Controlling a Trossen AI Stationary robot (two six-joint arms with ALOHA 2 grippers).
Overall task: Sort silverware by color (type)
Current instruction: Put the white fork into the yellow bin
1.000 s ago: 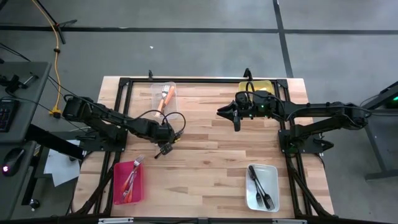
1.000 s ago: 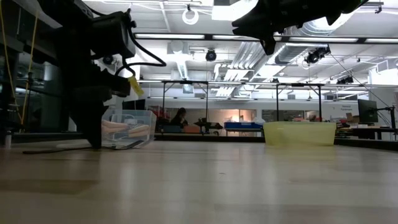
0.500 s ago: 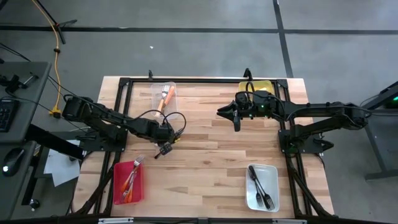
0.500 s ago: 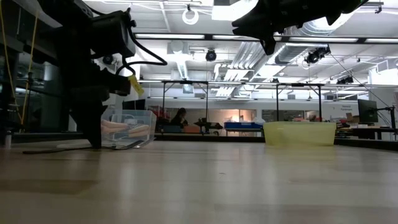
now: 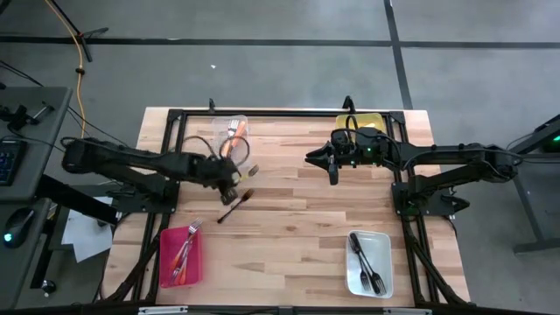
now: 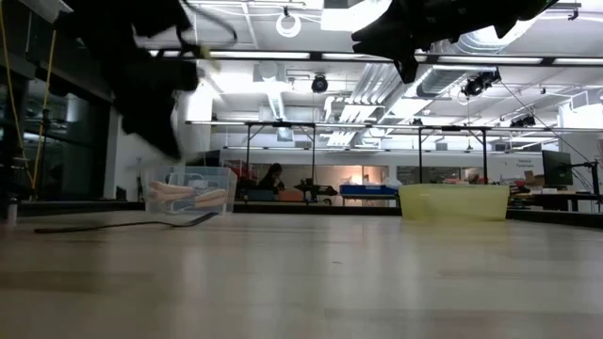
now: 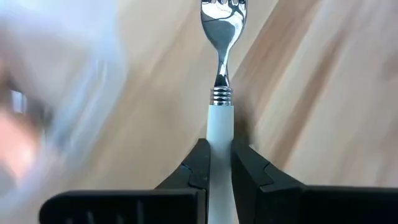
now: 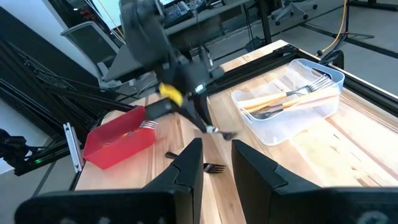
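The left gripper (image 5: 233, 178) is up off the wooden table (image 5: 297, 219), just in front of the clear bin (image 5: 233, 133), and its fingers (image 7: 196, 167) are pinched tight on the handle of a white-handled fork (image 7: 220, 118), the metal tines pointing out ahead of the jaws. Right below it, a dark fork (image 5: 234, 206) lies loose on the table, slanted, well clear of any bin and a little nearer the front edge than the clear bin. That clear bin itself holds the orange-handled forks (image 5: 233, 136), stacked along its length; from the low camera they show through its wall as pale orange bars (image 6: 188, 195). Down from there, at the table's front left corner, the red bin (image 5: 181, 255) carries the red-handled forks (image 5: 185, 254). Across at the front right, the white bin (image 5: 368, 263) has the dark forks (image 5: 366, 262) lying side by side. The yellow bin (image 5: 360, 122) sits at the back edge, level with the clear bin, on the right. The right gripper (image 5: 333, 176) hangs in the air just in front of that yellow bin, its fingers (image 8: 186, 171) a narrow gap apart with nothing between them
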